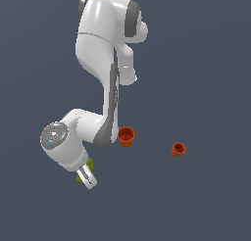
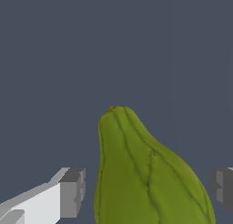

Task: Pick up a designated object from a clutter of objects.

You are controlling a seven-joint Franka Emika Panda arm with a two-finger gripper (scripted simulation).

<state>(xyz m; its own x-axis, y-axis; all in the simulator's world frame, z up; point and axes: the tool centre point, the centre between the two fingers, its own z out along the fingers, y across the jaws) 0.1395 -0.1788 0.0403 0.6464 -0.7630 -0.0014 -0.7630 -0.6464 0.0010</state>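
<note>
Your gripper (image 1: 87,175) sits low at the exterior view's left, spread wide around the green gourd (image 1: 89,164). You see this best from the wrist: one grey fingertip (image 2: 72,192) stands off one flank of the lumpy gourd (image 2: 145,173), the other off the far flank, and gaps show on both sides, so neither pad touches it. Further to the exterior view's right, the bigger orange cup (image 1: 126,136) sits just beside the arm's lower link. Well apart from it, further right again, you find the smaller orange cup (image 1: 178,149).
</note>
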